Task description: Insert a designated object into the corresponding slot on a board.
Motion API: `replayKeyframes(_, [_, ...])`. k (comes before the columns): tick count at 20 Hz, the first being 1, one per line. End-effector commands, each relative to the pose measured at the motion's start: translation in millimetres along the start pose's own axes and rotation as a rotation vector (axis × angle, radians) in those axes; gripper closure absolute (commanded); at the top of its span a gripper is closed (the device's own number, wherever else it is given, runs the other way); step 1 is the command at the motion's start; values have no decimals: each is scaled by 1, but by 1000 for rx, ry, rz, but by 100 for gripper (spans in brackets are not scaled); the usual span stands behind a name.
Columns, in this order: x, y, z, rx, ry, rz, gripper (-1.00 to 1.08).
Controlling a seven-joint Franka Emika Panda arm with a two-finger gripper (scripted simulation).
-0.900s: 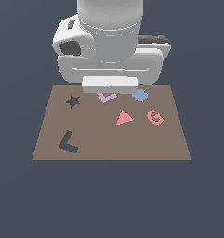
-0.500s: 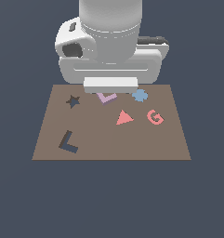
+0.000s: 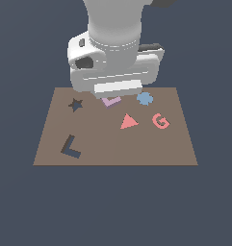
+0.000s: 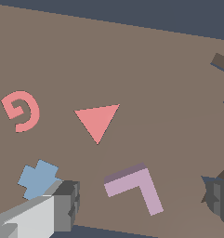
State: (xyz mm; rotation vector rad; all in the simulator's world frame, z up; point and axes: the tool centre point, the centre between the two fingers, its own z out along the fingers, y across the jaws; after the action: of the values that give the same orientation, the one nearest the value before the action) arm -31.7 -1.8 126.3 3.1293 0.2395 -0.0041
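Note:
The pale lilac-pink L block (image 4: 134,186) lies flat on the brown board (image 3: 112,149). In the exterior view the L block (image 3: 111,101) is partly hidden under the arm's hand (image 3: 115,72). My gripper (image 4: 143,201) is open and empty. One finger (image 4: 67,204) is on the blue cross's side of the block, and the other finger (image 4: 220,197) is on the star recess's side. The dark grey L slot (image 3: 70,146) is near the board's front at the exterior view's left. In the wrist view the slot (image 4: 221,61) is cut by the frame edge.
A blue cross (image 3: 145,98), a salmon triangle (image 3: 129,121) and a salmon G (image 3: 160,121) lie on the board to the exterior view's right of the L block. A dark star recess (image 3: 75,104) is to its left.
The hand has come lower over the L block and turned a little. The pieces on the board have not moved.

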Motion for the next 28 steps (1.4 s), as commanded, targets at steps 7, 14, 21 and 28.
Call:
replayKeyframes(7, [-32, 1, 42, 2, 2, -205, -92])
replayKeyframes(14, [-49, 5, 66, 3, 3, -320, -92])
replayKeyframes(21, [-56, 8, 77, 3, 4, -368, -92])
replayKeyframes(28, [-56, 9, 77, 3, 3, -367, -92])
